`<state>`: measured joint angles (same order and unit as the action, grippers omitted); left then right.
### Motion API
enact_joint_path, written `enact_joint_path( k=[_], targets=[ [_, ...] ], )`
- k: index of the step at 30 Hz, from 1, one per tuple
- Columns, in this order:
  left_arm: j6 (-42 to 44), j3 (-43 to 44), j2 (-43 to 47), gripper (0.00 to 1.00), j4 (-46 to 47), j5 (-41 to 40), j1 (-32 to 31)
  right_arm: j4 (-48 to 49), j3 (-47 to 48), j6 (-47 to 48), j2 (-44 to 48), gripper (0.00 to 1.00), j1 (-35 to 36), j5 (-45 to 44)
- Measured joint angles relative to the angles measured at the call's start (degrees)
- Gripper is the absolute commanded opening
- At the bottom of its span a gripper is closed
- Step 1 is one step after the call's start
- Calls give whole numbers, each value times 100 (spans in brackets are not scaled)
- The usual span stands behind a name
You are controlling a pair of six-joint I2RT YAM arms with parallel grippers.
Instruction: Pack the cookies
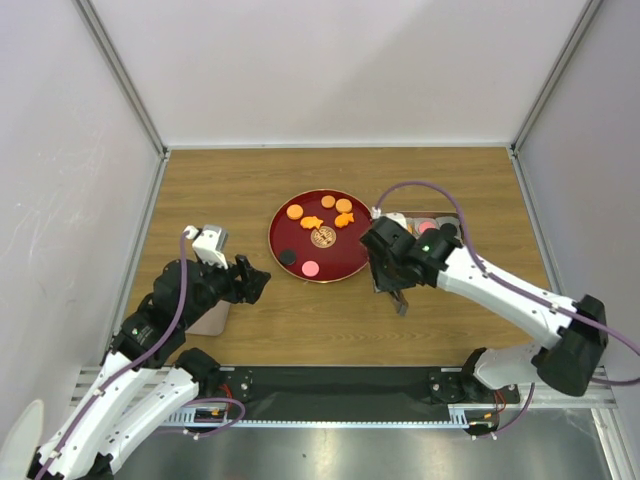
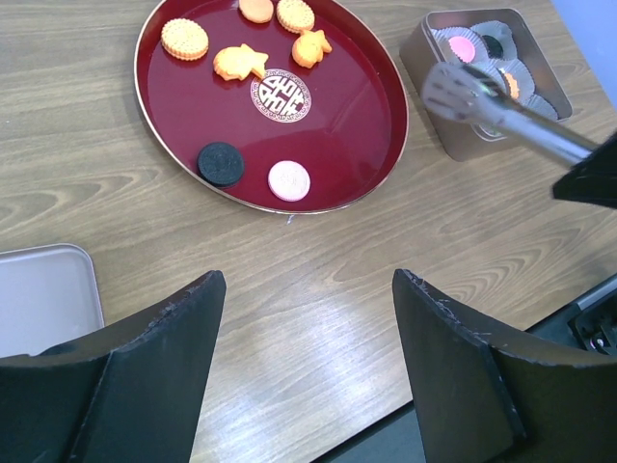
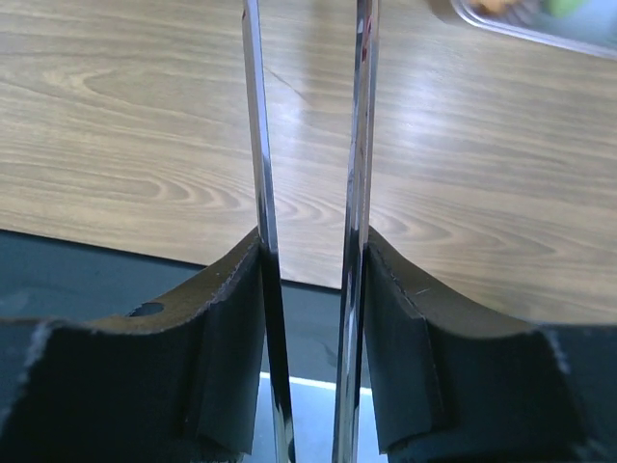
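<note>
Top view: red plate mid-table with seven cookies on it: three round orange and two orange fish at the far side, a black cookie and a pink cookie next to each other at the near rim. Metal tin just right of the plate, mostly hidden under the right arm; a pink piece shows inside. Right pincer is over the tin's left part, tongs sticking out by the tin's near-left corner. Left pincer hovers near the plate's near-left side, apart from the cookies. Flat grey lid lies under the left arm. Left wrist view: fingers spread wide, nothing between them, bare table below. Plate ahead with the same seven cookies, lid at the left edge. Tin upper right holds paper cups with pink, black and orange cookies; tongs tip is in front of the tin's left part, contact cannot be told. Right wrist view: right pincer clamped on the tongs, one finger pressed on the outside of each metal blade; blades a narrow gap apart, nothing seen between them, tips out of frame. Tin blurred at the top right corner.
</note>
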<state>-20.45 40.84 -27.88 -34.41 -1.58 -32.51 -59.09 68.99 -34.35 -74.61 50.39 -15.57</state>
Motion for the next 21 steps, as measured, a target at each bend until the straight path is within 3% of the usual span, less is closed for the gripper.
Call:
enact_joint_path(
  k=[9,14,21],
  targets=[
    [-2,0,2,74,-4,-120,0,822,920,306,-1165,45,258,190],
    [-44,136,299,73,-216,-385,0,1864,2135,693,-2511,45,339,496],
    [-184,1464,717,74,-564,-841,-4,3036,4343,1049,-4940,45,358,1091]
  ],
)
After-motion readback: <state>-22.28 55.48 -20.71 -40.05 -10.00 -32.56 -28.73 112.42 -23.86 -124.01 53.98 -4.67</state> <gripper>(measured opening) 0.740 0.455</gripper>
